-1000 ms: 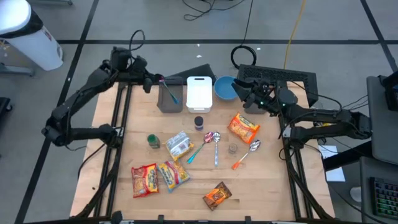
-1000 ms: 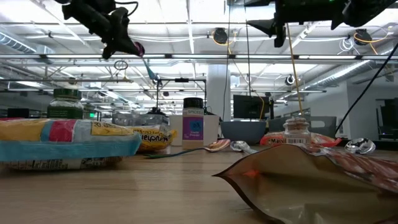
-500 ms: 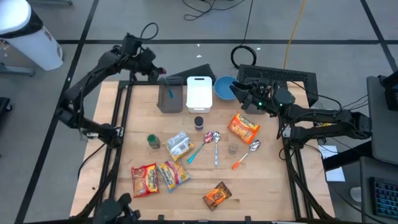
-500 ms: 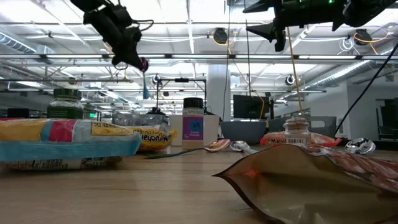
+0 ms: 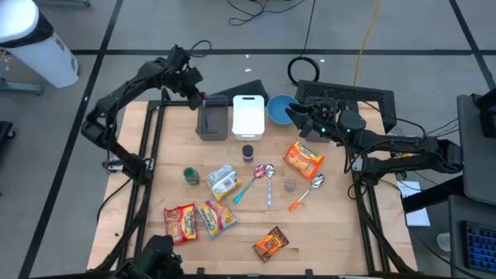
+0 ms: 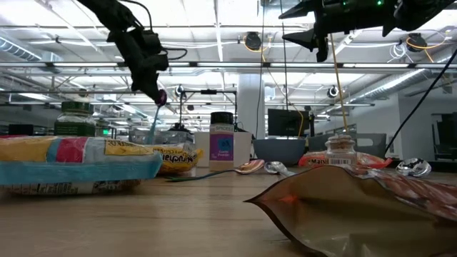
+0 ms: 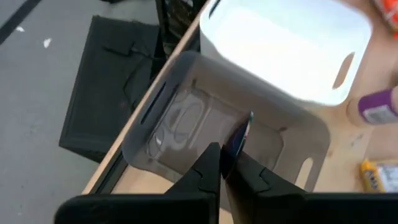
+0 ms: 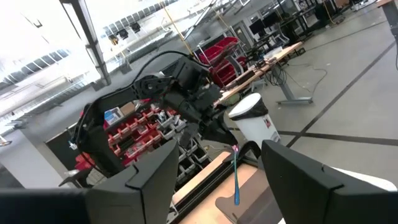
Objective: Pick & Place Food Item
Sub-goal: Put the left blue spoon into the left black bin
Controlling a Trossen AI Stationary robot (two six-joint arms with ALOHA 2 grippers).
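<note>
Left gripper (image 7: 224, 167): clamping the blue spoon (image 6: 153, 123) by its bowl end, hanging it handle-down over the grey bin (image 5: 212, 122) for dropping.
Right gripper (image 5: 293, 114): hovering over the blue bowl (image 5: 277, 110), jaws apart, empty.

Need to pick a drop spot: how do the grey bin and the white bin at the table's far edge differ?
The translucent grey plastic bin has the left gripper above it holding a blue utensil; the opaque white plastic bin has nothing over it. The two look about the same size. Both are rectangular, side by side, with slot handles.
</note>
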